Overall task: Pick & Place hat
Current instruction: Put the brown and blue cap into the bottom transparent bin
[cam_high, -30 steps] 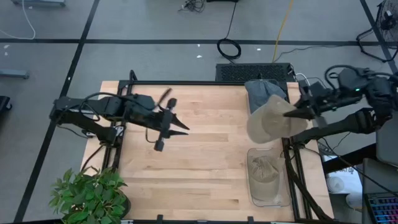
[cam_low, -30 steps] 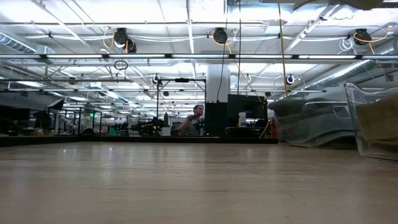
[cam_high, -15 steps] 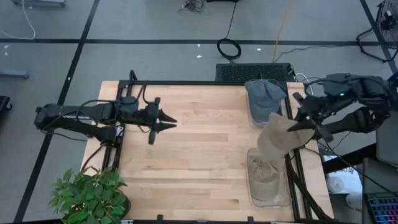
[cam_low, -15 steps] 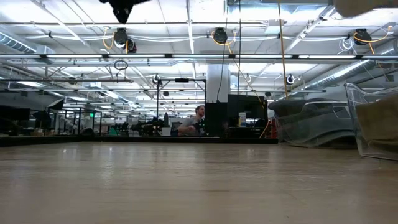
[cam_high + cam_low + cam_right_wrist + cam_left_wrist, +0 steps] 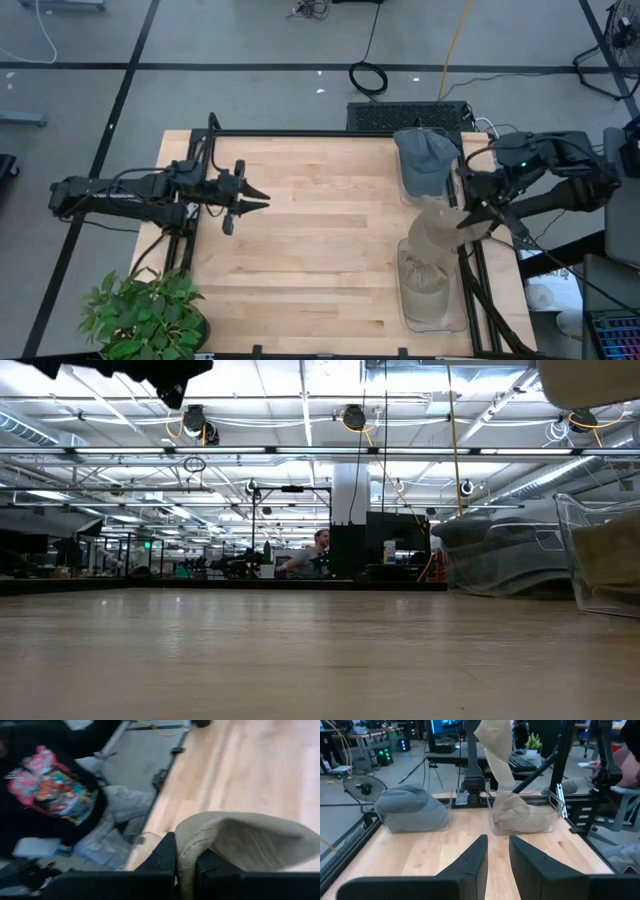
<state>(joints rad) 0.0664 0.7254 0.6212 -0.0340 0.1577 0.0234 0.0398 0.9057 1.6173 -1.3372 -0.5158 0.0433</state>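
The right end effector (image 5: 463,222) grips a tan hat (image 5: 435,232) above the clear bin (image 5: 427,310), while the left end effector (image 5: 262,201) hovers, fingers parted.

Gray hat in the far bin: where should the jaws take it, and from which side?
Judging by its pose, the gray hat sits crown-up, mounded above its clear bin. Best come straight down from above and pinch a fold of soft crown fabric; the bin walls block a side approach. The right gripper holds the tan hat.
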